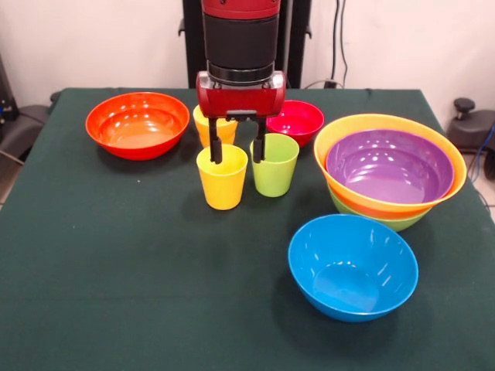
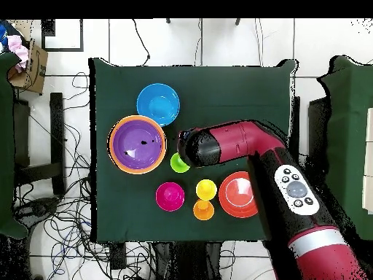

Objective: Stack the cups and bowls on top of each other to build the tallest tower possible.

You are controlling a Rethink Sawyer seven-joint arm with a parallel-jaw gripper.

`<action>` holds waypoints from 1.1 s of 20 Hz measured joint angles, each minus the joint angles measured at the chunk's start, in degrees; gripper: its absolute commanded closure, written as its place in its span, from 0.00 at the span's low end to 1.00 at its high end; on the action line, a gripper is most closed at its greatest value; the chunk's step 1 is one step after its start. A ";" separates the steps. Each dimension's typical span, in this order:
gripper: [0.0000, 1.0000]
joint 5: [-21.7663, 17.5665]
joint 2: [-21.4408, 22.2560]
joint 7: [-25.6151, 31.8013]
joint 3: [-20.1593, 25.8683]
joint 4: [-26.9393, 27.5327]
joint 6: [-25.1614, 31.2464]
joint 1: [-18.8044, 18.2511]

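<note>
My gripper (image 1: 237, 147) is open and empty. It hangs between the yellow cup (image 1: 223, 179) and the lime green cup (image 1: 274, 166); one finger (image 1: 215, 147) shows over the yellow cup's rim, the other over the green cup's left rim. The orange cup (image 1: 203, 128) stands behind them. The tower (image 1: 389, 166) at the right is a purple bowl in a large orange bowl (image 1: 363, 122) in a lime green bowl (image 1: 394, 223). The blue bowl (image 1: 353, 267), red-orange bowl (image 1: 138, 124) and small magenta-red bowl (image 1: 295, 120) stand apart. In the overhead view the arm's wrist (image 2: 195, 148) hides the fingers beside the green cup (image 2: 178, 164).
A dark green cloth (image 1: 116, 270) covers the table. The robot's pedestal (image 1: 193, 46) stands at the far side. In the overhead view cables (image 2: 58, 219) lie on the floor around the table, and the arm (image 2: 291, 189) crosses the table's edge by the red-orange bowl (image 2: 234, 195).
</note>
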State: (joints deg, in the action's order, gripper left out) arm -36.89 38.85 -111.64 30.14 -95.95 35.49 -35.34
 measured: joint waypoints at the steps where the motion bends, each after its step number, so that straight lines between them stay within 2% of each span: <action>1: 0.00 -0.04 -0.07 0.00 0.01 -0.60 0.00 0.02; 12: 0.00 -0.07 -2.21 0.00 -1.21 -1.42 -0.41 1.92; 22: 0.00 -0.06 -4.24 0.00 -3.95 -1.40 -4.36 4.07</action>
State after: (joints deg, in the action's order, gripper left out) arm -36.95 34.60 -111.64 26.18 -97.34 31.13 -31.27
